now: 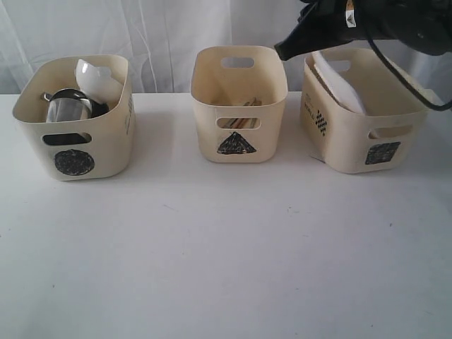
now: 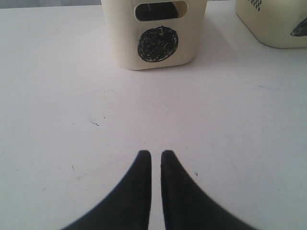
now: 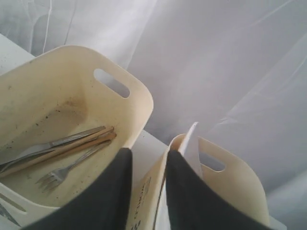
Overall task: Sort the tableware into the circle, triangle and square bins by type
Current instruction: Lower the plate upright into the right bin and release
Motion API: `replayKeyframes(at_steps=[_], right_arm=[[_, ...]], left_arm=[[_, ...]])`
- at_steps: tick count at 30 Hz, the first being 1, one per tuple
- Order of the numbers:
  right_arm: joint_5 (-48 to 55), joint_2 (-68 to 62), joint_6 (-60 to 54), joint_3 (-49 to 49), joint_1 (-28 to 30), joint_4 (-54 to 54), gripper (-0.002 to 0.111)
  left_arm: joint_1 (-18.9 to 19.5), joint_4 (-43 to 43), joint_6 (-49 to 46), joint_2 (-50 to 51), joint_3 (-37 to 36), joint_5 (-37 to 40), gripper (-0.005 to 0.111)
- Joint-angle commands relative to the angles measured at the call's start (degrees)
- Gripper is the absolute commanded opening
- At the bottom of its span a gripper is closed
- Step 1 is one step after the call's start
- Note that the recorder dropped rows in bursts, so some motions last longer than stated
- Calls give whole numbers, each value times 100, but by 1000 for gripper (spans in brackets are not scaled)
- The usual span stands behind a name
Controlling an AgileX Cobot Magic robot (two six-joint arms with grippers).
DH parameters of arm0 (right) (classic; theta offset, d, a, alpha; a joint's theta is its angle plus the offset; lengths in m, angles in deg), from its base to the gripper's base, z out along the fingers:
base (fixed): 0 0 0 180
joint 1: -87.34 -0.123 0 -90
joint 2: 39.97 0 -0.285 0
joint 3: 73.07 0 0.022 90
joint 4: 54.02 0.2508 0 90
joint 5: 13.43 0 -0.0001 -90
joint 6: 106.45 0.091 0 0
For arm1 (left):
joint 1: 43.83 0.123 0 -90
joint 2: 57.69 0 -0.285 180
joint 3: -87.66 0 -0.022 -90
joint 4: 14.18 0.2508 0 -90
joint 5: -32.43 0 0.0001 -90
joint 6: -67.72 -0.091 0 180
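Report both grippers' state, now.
Left gripper: closed but for a slit, holding nothing.
Right gripper: open, holding nothing, beside the white square plate.

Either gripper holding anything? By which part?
Nothing held. Left gripper empty over the table; right gripper open above the plate in the square bin.

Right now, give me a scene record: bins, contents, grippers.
circle bin: steel mug, white bowl
triangle bin: chopsticks, fork, other cutlery
square bin: plate, leaning on edge
left gripper: low over table, facing circle bin, shut, empty
right gripper: raised between triangle and square bins, open, empty
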Motion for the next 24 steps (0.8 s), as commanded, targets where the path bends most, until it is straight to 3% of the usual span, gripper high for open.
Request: replayKeyframes(at_steps=[1,9,15,21,24], right_arm=[[79,166,19,49,45,-43,25],[389,1074,467,-554,68,-43,23],[-319,2726,1309,-2315,68,-43,0],[-933,4624,1859,-4381,68,20,0],[-605,5498,2111,-4977,68,212,0]], left_arm=[[1,-19,11,-26,-24,-22,14],[1,-19,11,-26,-24,-22,14],[1,-19,11,-26,-24,-22,14],[1,-19,11,-26,-24,-22,14],[1,-19,11,-26,-24,-22,14]])
